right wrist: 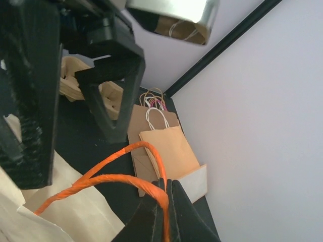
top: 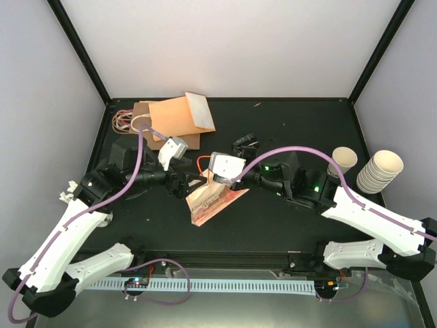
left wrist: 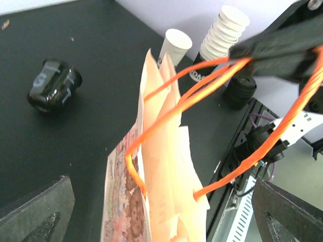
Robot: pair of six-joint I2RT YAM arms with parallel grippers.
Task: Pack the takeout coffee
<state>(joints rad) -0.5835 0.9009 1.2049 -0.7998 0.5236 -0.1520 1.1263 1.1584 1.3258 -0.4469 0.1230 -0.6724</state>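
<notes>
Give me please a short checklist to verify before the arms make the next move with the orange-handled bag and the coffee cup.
1. Right gripper shut on the orange handle of the paper bag: ok.
2. Left gripper open, one finger on each side of the bag: ok.
3. Bag mouth wide enough for the cup: not ok, it looks nearly flat.
4. Coffee cup upright, untouched: ok.
5. Cup standing apart from the stack of cups: ok.
</notes>
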